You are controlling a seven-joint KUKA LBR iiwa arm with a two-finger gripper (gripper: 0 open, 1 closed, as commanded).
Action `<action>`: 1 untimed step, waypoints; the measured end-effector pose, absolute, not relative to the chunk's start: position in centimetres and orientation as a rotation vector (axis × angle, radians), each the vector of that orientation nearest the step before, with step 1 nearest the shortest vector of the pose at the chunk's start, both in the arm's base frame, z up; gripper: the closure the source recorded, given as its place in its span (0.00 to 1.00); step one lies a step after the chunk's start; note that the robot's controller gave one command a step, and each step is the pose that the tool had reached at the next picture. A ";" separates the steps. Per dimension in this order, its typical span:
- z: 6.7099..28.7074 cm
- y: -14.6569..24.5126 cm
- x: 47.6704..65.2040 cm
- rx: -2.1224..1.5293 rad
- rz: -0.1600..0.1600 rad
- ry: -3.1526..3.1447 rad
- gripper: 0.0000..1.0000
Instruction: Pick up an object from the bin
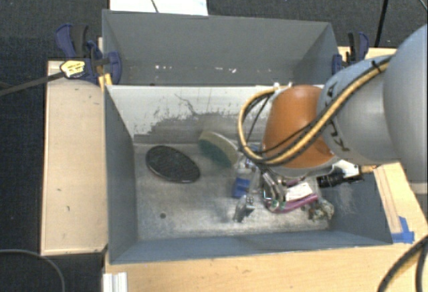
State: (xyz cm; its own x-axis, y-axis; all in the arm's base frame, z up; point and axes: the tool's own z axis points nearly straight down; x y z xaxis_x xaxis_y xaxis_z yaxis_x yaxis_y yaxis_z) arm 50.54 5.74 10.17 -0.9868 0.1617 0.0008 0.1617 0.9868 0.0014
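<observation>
Grey metal forms the bin (122, 170), its walls sloping down to a flat, scuffed floor. Furthest left on that floor lies 1 black oval disc (172, 164), flat and close beside the next thing. To its right, near the back wall and about the middle of the bin, sits a teal pad (215, 148) with a pale beige upper edge, tilted and leaning toward the right.

Just right of the pad and nearer the front wall hangs the claw (242, 212), low over the floor. Its tip points down beside a small blue piece (241, 187); I cannot tell whether that piece belongs to the claw or lies loose. How far the claw is open cannot be told from this angle, nor whether it has hold of anything.

Close on the claw's right lies a small heap. In it are a pink strip (299, 202) lying roughly level, a tan lump (319, 212) near the front wall, and further back a black pen-like stick (332, 179) touching a white piece (344, 169). The pink strip is the heap's nearest thing to the claw.

Above all this sits the wrist's orange cover (294, 127), ringed by yellow and black cables (249, 117). Behind it the thick grey arm (388, 110) reaches in from the right, over the bin's right wall.
</observation>
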 end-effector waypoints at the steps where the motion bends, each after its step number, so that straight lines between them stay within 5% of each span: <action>1: 11.4 5.6 50.2 -0.616 -0.001 -3.085 0.00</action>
State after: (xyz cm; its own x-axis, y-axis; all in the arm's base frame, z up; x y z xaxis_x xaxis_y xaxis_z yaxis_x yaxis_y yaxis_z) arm 50.16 5.56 11.36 -0.9234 0.3839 -0.0037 0.3839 0.9234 0.0017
